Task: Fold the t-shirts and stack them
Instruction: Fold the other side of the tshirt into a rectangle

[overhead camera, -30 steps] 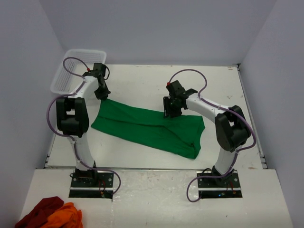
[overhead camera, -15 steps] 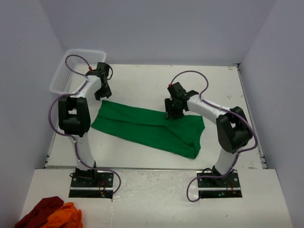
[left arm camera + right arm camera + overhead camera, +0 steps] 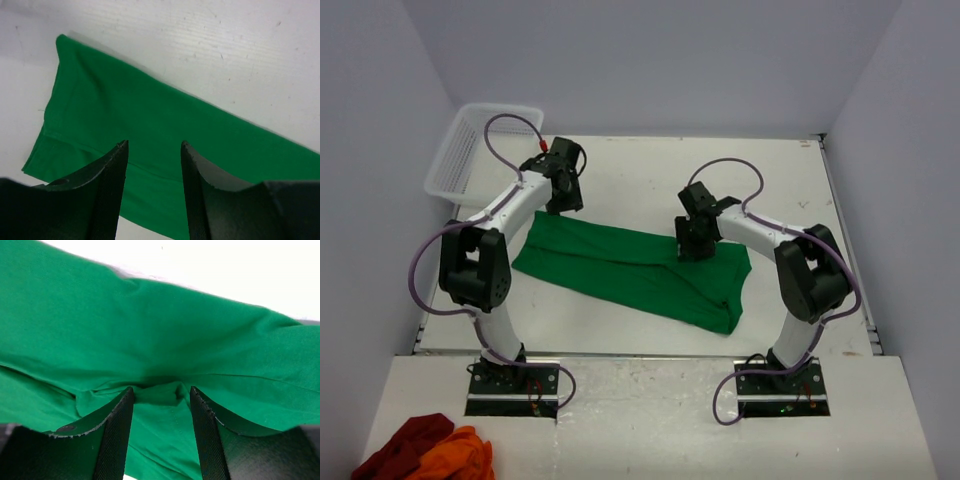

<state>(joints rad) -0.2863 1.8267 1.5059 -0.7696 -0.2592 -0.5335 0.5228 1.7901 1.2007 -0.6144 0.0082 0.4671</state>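
Observation:
The green t-shirt (image 3: 620, 262) lies folded into a long strip running slantwise across the white table (image 3: 620, 170). My left gripper (image 3: 564, 196) hovers over the strip's far left end. In the left wrist view my left gripper (image 3: 153, 146) is open, and the t-shirt (image 3: 150, 110) lies flat below it with nothing between the fingers. My right gripper (image 3: 692, 243) is down on the strip's right part. In the right wrist view my right gripper (image 3: 160, 390) is open, its tips press into the t-shirt (image 3: 150, 325) and a small pucker of cloth stands between them.
A white mesh basket (image 3: 470, 150) stands at the table's far left corner. A heap of dark red and orange cloths (image 3: 420, 452) lies on the near shelf at bottom left. Walls close in the table at the back and both sides.
My left gripper has opened, let go of the shirt's far left corner and swung right, away from the basket. My right gripper has shifted slightly right and its jaws have widened.

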